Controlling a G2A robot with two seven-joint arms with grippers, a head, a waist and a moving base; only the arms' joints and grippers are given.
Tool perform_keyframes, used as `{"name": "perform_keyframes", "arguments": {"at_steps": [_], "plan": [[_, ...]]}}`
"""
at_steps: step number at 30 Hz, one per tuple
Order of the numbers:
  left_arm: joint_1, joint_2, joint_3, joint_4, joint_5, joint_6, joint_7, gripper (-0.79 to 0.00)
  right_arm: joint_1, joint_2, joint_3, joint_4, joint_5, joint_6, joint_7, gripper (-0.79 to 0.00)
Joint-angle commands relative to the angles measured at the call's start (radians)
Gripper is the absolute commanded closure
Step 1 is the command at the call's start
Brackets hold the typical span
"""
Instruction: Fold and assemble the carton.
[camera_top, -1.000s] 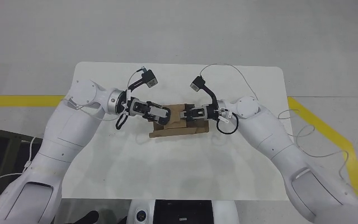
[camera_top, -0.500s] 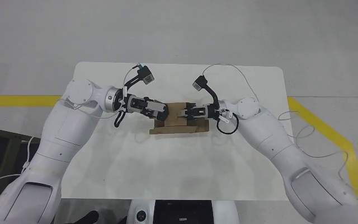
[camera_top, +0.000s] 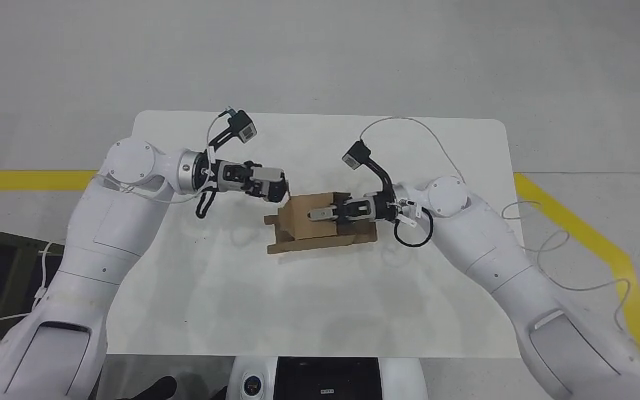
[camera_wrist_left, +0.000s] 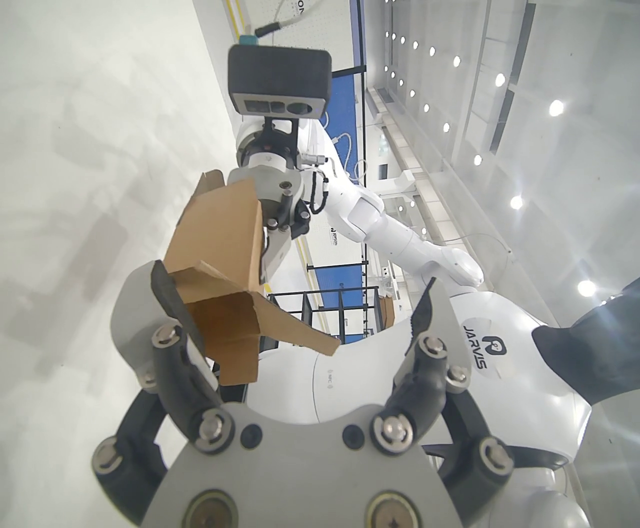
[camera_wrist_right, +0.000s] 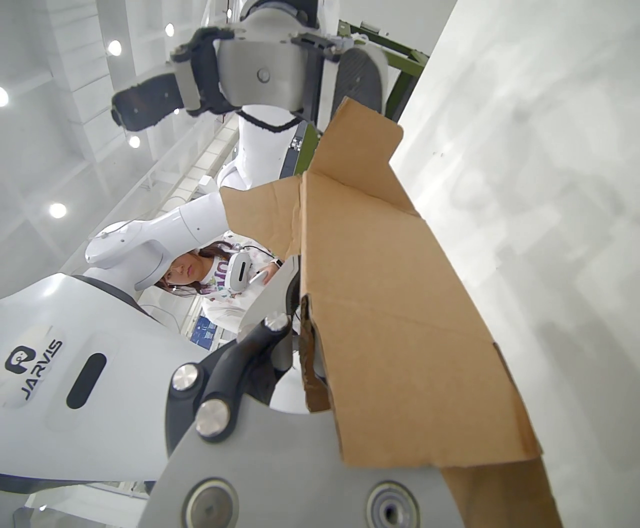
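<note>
The half-opened carton (camera_top: 305, 225) is pinched by one wall between the right gripper's (camera_top: 325, 212) jaws, probably to steady it. The left gripper (camera_top: 281, 187) gapes wide, empty, its jaws just short of the loose flaps (camera_wrist_left: 295, 332), seemingly poised to fold them.

Top view looks steeply down on the white table (camera_top: 200, 290) from above both arms; the two wrist cameras, angled upward (ceiling lights (camera_wrist_left: 555, 107) behind), face each other at close range across the shared carton (camera_top: 310, 222).
</note>
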Motion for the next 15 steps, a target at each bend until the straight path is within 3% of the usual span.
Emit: {"name": "perform_keyframes", "arguments": {"at_steps": [1, 15], "plan": [[-0.001, -0.001, -0.001, 0.004, -0.004, 0.001, 0.000, -0.785, -0.004, 0.002, -0.001, -0.014, 0.006, 0.006, 0.006, 0.000], [0.009, -0.005, -0.001, -0.037, -0.045, 0.004, -0.043, -0.785, -0.008, -0.005, -0.019, -0.032, 0.054, 0.041, 0.041, 0.000]]}}
